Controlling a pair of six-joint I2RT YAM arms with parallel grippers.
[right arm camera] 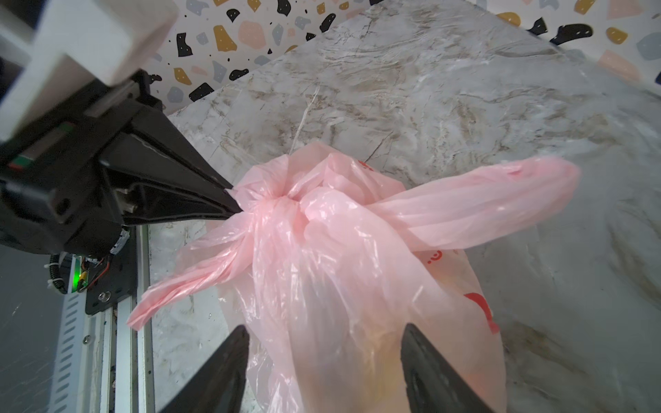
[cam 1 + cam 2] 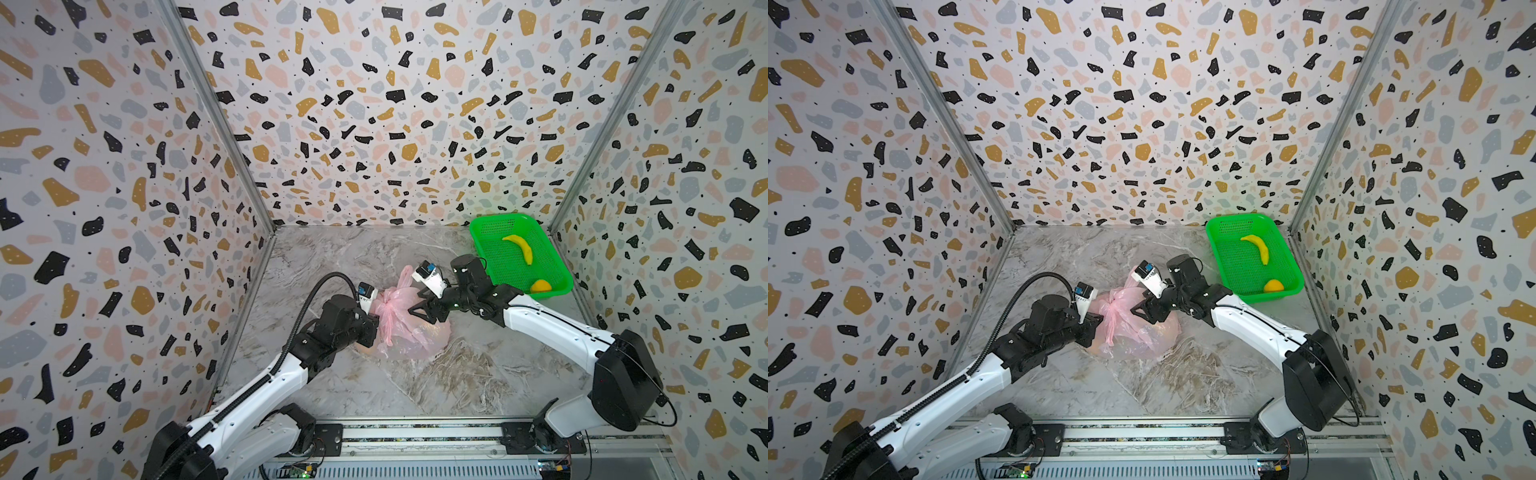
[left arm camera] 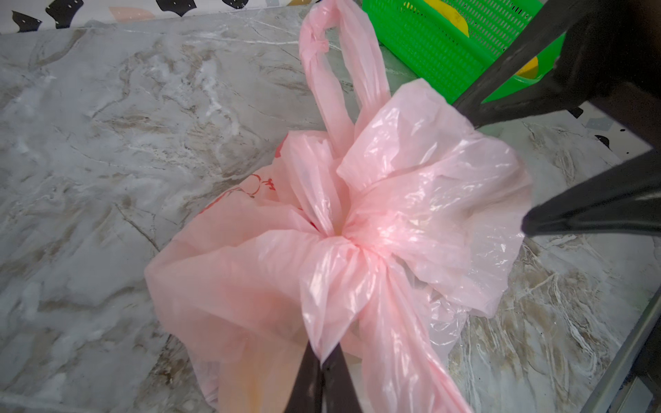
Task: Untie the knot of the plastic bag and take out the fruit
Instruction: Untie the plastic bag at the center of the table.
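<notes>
Marbled grey tabletop (image 2: 332,257); left fingers (image 3: 304,386) clamp the twisted knot (image 3: 343,243) of a thin pink plastic bag (image 3: 232,279); right fingers (image 1: 221,372), apart, should gently pinch the loop (image 1: 483,203) beyond them.

The plastic bag (image 3: 411,200) is thin translucent pink film, glossy and full of fine creases. The table surface (image 2: 332,266) looks like smooth grey marble with a soft shine. The basket (image 2: 490,245) at its far right corner is bright green plastic mesh. The right arm (image 2: 552,328) has a glossy white shell. The rail (image 2: 415,434) along the near edge is ribbed metal.
</notes>
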